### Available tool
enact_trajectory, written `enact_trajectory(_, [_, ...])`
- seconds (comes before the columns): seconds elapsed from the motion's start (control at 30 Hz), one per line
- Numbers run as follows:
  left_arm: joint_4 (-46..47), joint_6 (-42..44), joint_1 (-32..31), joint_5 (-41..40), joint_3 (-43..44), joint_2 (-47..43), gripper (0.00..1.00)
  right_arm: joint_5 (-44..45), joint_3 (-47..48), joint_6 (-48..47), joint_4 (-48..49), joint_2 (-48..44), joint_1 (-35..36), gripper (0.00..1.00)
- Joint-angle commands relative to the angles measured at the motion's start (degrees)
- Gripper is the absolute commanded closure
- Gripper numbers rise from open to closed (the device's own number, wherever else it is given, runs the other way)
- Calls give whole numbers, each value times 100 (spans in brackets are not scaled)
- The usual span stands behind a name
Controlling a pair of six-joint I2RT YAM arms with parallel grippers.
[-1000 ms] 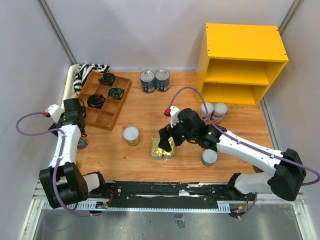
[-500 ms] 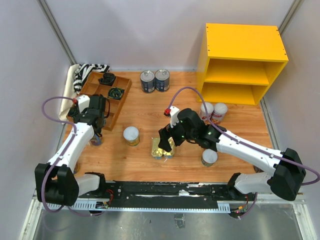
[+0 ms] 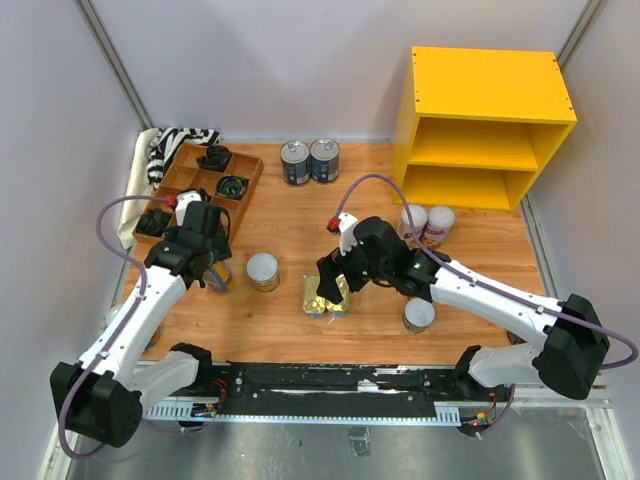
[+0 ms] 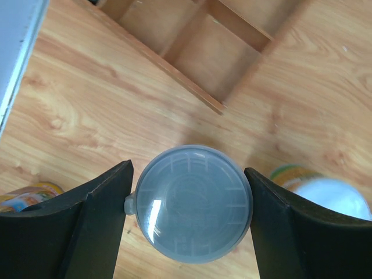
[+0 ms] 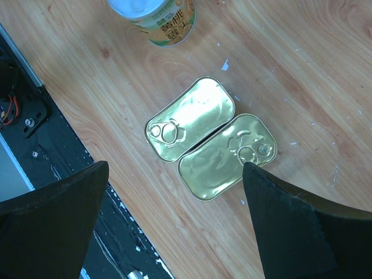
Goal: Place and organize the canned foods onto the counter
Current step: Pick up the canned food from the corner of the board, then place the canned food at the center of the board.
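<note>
Near the arm bases: a white-lidded can (image 3: 419, 315) stands on the wooden table (image 3: 300, 215), just beside the right arm.
Flat tins (image 5: 209, 139): two gold-topped tins lie flat on the table at the front middle. They touch along their long sides, and their ring pulls face up.
Right claw (image 5: 174, 168): it hangs right over the flat tins. It is spread wide and holds nothing. One dark finger shows on each side of the pair.
Left claw (image 3: 212, 268): it grips a grey-lidded can (image 4: 192, 212). The round lid sits between the two fingers, and both fingers touch its edge.
Short can (image 3: 262, 270): it has a white lid and a yellow label. It stands on the table between the left claw and the flat tins.
Peeking can (image 4: 29, 195): one more can with a yellow label shows partly behind a finger of the left claw.
Brown tray (image 3: 240, 205): it sits on the left of the table, past the left claw. Black things lie in some of its boxes.
Two tall cans (image 3: 438, 222): they have white lids and stand side by side at the foot of the yellow shelf (image 3: 490, 100).
Silver-topped cans (image 3: 310, 160): two stand side by side at the far edge of the table.
Yellow shelf: it stands at the far right, with a flat top and two open shelves.
Striped cloth (image 3: 180, 140): it lies in the far left corner, behind the brown tray.
</note>
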Motion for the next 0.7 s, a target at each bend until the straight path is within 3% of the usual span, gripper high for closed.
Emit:
enact_trajectory(0.0, [-29, -138, -699, -83, 307, -56, 56, 107, 205, -110, -6, 49, -64, 1])
enact_trajectory(0.4, [-821, -1527, -2302, -542, 262, 102, 57, 166, 263, -149, -116, 130, -74, 1])
enact_trajectory(0.67, [-1507, -2512, -3733, -953, 528, 673, 59, 207, 276, -166, -139, 173, -75, 1])
